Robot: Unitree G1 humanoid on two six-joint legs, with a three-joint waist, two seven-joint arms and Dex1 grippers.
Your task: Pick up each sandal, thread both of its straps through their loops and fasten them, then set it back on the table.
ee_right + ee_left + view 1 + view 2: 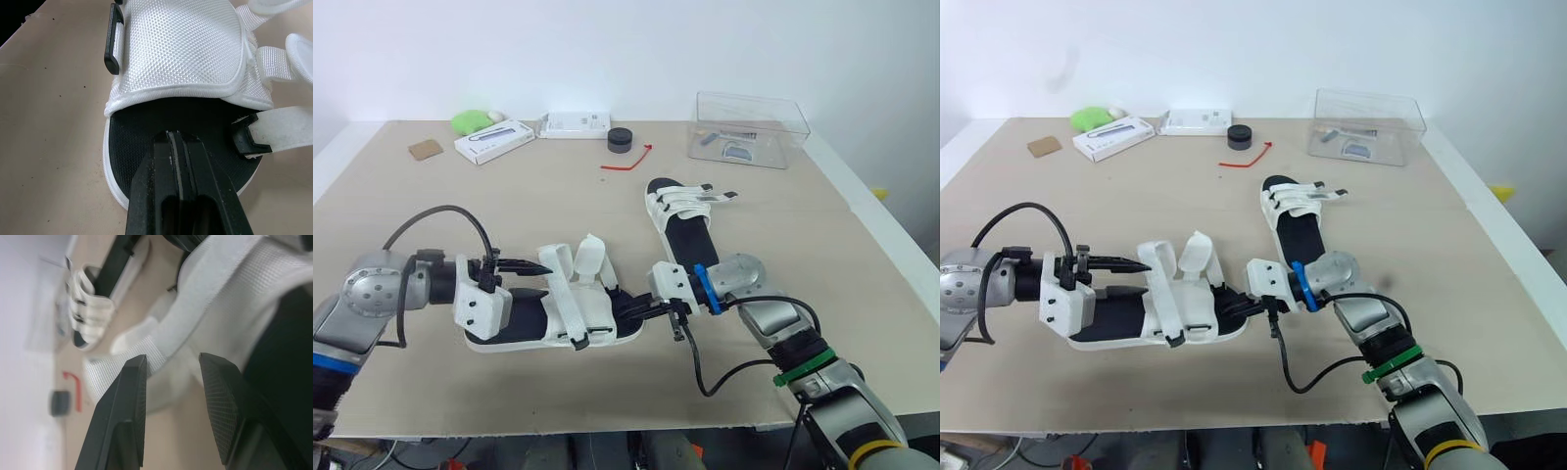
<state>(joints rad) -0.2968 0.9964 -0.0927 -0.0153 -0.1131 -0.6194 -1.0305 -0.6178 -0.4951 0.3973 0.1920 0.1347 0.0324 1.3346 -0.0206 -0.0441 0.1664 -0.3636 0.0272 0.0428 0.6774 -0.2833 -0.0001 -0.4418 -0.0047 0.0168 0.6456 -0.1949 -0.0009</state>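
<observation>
At the table's far right corner stands a clear plastic box (pixel 773 113) holding a small grey curved piece (pixel 736 152) and a dark strip (pixel 736 134); what they are cannot be told. The near sandal (pixel 597 335), white woven straps over a black footbed, lies sole-down on the pale wooden table (pixel 509 211) between the two arms, its straps standing up loose. The far sandal (pixel 683 223), of the same make, lies just beyond the right arm with its straps folded across it. The left gripper (pixel 543 266) points at a raised strap. The left wrist view shows its fingers (pixel 129 396) spread apart, clamping nothing, with white webbing beyond the gap. Past that it catches the far sandal, a red tie (pixel 77 394) and a black round puck (pixel 59 403). The right gripper (pixel 641 310) rests at the near sandal's end. The right wrist view shows its fingers (pixel 161 161) pressed together over the footbed with nothing seen between them. It also brings out a black plastic buckle (pixel 113 41) on the mesh upper's side and a second black buckle (pixel 247 139) with a strap through it.
</observation>
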